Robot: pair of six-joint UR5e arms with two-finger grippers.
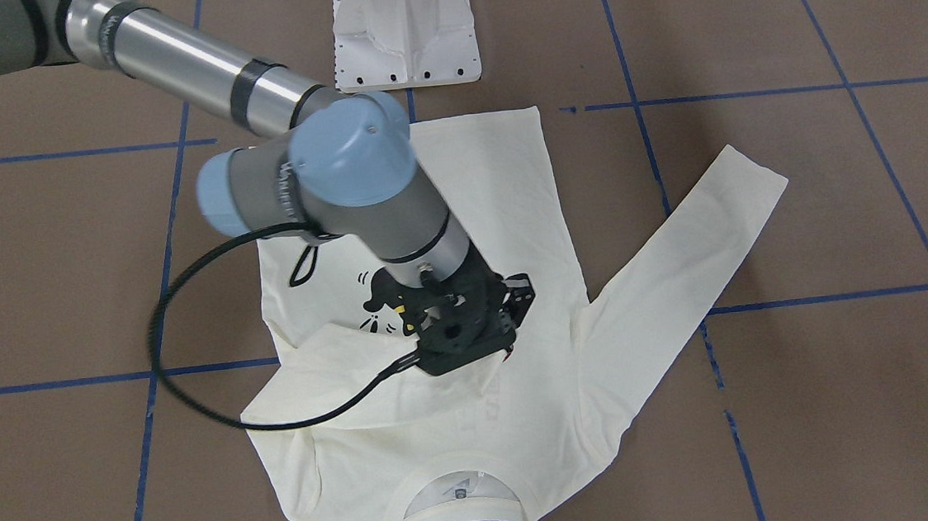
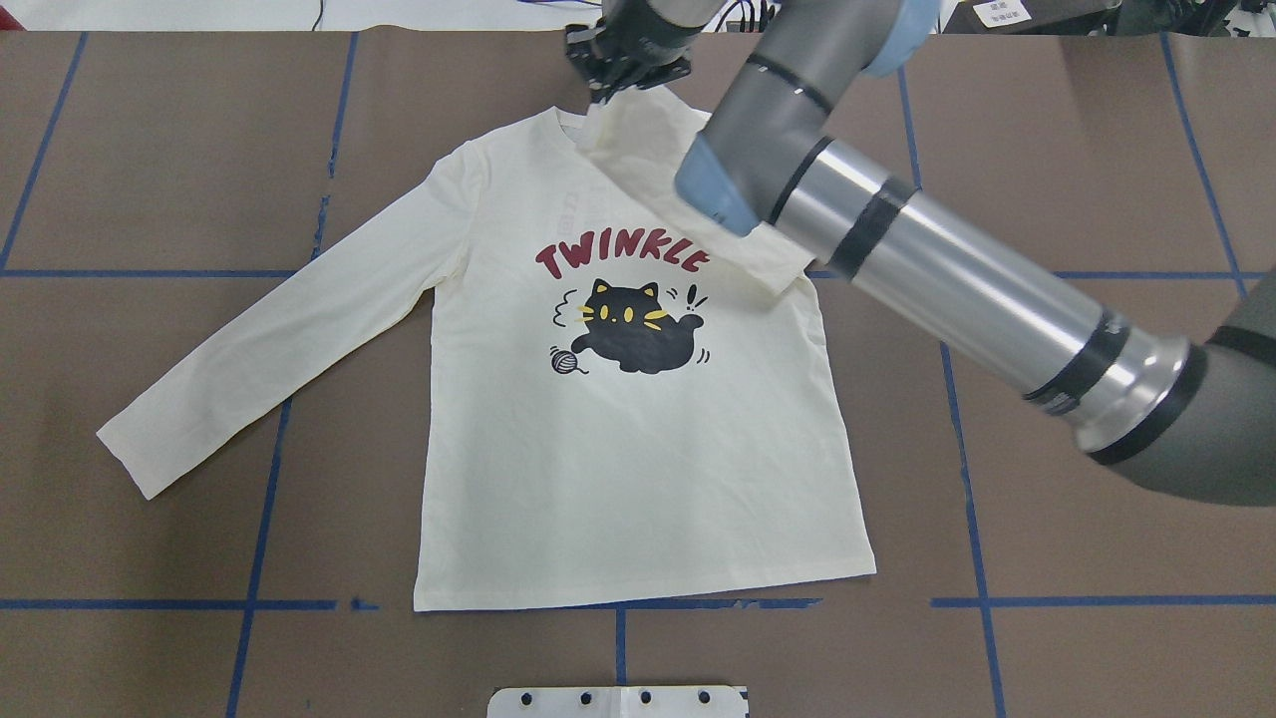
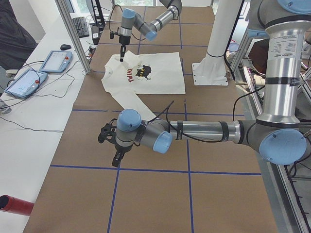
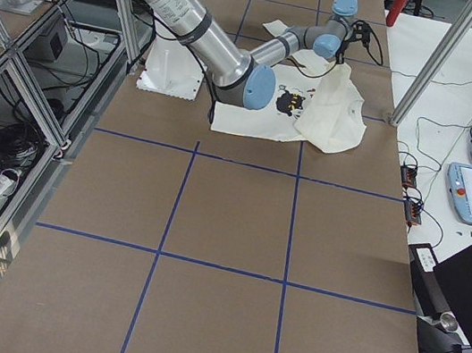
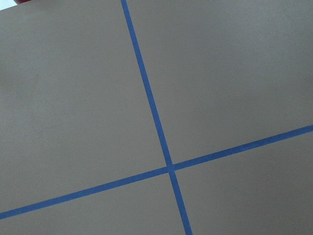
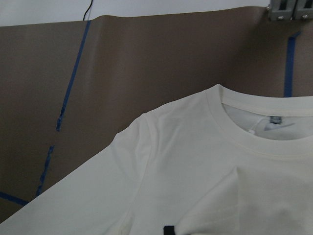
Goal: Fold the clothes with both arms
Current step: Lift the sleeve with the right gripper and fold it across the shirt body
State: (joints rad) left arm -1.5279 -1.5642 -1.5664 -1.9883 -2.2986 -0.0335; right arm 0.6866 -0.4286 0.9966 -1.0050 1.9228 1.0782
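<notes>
Right gripper pinches the T-shirt sleeve up over the collar.
Left gripper over the table's left end: open or closed, cannot tell.

Overhead and front cameras face each other across the bench, sharing the T-shirt — wrist cameras close, side cameras far.

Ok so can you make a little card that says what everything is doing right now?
Shirt: cream, cat picture facing up, lying on the brown table
Right hand: shut on one sleeve, holding it up over the shirt near the collar
Other sleeve: stretched out flat
Left hand: away from the shirt, above bare table; open or shut, cannot tell
</notes>
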